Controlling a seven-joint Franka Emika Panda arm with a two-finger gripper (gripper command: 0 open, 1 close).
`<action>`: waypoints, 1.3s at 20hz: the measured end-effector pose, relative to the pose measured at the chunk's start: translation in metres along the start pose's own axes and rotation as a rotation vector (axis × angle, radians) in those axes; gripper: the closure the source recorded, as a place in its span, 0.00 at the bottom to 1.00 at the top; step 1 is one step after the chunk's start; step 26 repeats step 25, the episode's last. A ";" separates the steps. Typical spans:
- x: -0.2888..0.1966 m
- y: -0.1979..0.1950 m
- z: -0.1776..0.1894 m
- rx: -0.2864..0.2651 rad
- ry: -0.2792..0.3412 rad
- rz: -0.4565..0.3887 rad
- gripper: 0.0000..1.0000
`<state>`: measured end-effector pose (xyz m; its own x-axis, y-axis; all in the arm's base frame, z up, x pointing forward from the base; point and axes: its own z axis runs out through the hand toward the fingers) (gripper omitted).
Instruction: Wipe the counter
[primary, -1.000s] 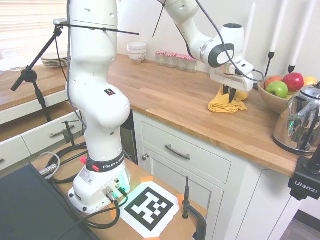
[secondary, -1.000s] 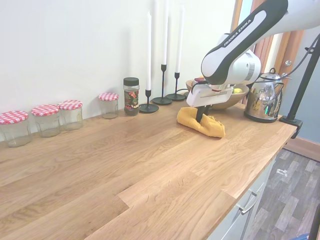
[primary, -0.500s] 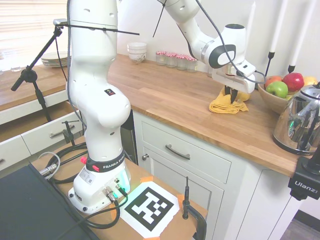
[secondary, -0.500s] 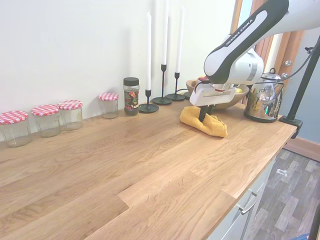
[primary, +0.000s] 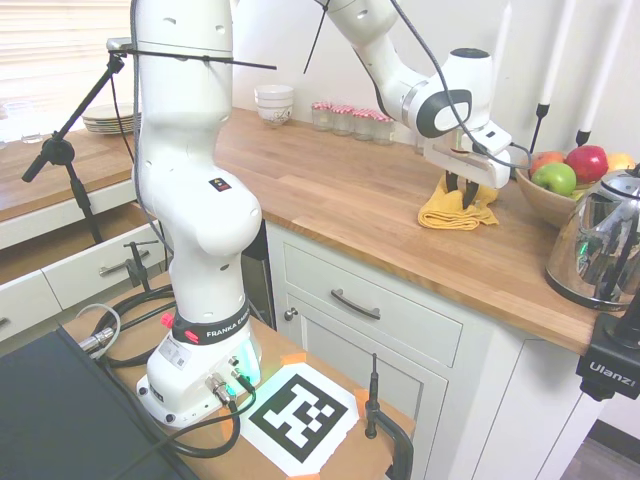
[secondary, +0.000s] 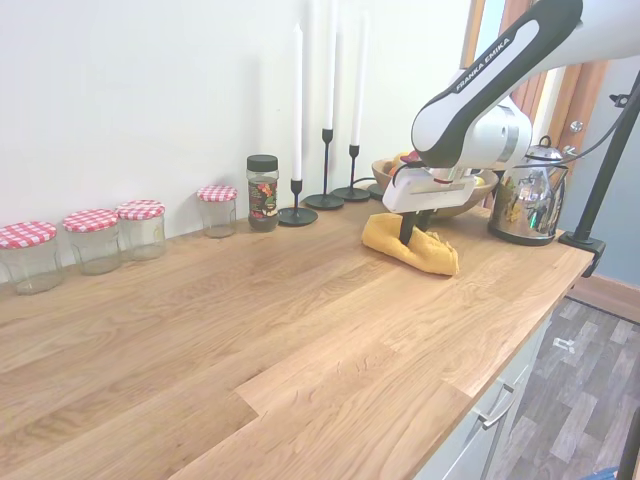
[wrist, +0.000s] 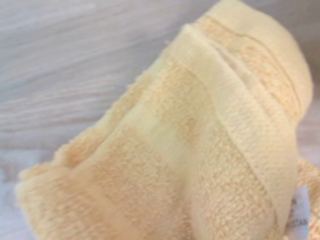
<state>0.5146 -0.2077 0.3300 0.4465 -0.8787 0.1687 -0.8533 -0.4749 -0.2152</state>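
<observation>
Hand on the yellow cloth, right of frame.
The hand (primary: 462, 195) parts its fingers to let go of a crumpled terry cloth (primary: 455, 211), on the plank-wood table (primary: 340, 190) beside the fruit bowl (primary: 545, 195).

bench (secondary: 250, 340): warm brown wood, plank grain | cloth (secondary: 412, 248): mustard yellow terry, paler woven band | jars (secondary: 92, 238) at 9 o'clock of cloth: clear, red-white gingham lids | candles (secondary: 329, 65): white, black holders | fruit (primary: 572, 168): red, green | kettle (primary: 603, 240): chrome | cabinets (primary: 370, 330): white, dark handles | arm (primary: 190, 180): white
</observation>
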 end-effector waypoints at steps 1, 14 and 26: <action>0.000 0.002 -0.001 0.000 0.000 0.002 0.00; -0.009 0.026 -0.046 0.046 0.029 0.022 0.00; -0.011 0.040 -0.055 0.051 0.028 0.041 0.00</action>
